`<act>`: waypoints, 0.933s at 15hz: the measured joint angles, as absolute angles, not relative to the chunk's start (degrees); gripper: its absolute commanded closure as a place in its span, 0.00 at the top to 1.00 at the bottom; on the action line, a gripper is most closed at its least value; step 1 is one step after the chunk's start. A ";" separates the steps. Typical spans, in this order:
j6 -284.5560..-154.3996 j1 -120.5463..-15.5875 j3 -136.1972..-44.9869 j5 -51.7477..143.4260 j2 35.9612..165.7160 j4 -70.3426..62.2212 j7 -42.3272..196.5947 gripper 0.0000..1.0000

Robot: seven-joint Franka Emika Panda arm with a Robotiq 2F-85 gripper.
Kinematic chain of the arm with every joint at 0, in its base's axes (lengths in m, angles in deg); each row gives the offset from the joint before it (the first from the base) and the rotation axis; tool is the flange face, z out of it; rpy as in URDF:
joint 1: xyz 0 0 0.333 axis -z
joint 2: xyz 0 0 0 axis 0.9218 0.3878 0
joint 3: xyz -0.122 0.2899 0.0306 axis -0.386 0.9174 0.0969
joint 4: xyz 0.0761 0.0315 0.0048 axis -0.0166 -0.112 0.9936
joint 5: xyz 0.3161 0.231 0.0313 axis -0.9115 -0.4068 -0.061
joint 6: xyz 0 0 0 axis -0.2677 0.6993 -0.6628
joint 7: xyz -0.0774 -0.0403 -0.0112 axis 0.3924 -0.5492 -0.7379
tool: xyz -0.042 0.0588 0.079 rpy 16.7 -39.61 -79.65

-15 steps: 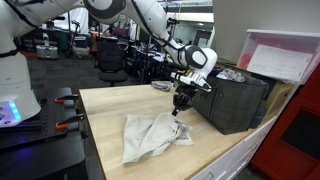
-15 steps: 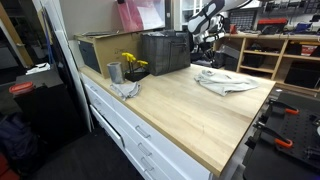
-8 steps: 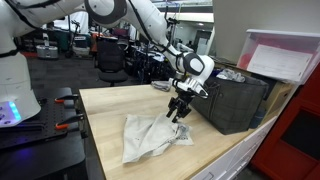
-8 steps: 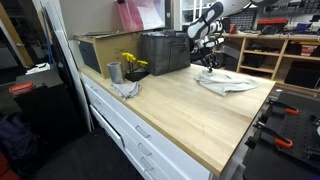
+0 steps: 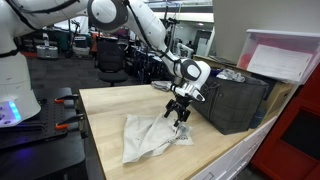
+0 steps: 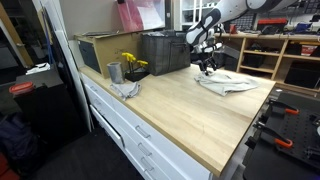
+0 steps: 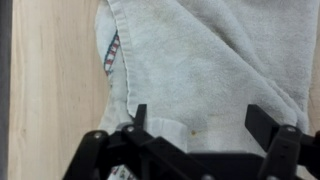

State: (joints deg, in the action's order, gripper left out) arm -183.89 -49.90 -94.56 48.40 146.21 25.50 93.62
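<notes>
The towel (image 5: 150, 135) lies crumpled on the table (image 5: 105, 105) in front of the dark crate (image 5: 235, 100), one end of it just short of the crate's front wall. The gripper (image 5: 179, 113) hangs over that end, close beside the crate, pointing down. In the wrist view its jaws stand wide apart with fabric spanning the gap and nothing pinched. Whether it touches the cloth I cannot tell. To my eye this is an empty pincer poised at the towel. A hold would call for sinking onto a fold and closing. Leaving would call for a straight lift away from the crate, so no fabric snags.
</notes>
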 measured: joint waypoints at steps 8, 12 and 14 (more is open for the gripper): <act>-184.23 -49.65 -94.76 48.46 150.24 30.96 93.62 0.31; -185.72 -49.44 -95.22 48.45 151.23 31.18 93.61 0.01; -186.26 -49.26 -95.26 48.44 151.23 31.19 93.61 0.00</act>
State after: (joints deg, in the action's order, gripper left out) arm -186.26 -49.26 -95.26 48.44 151.23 31.19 93.61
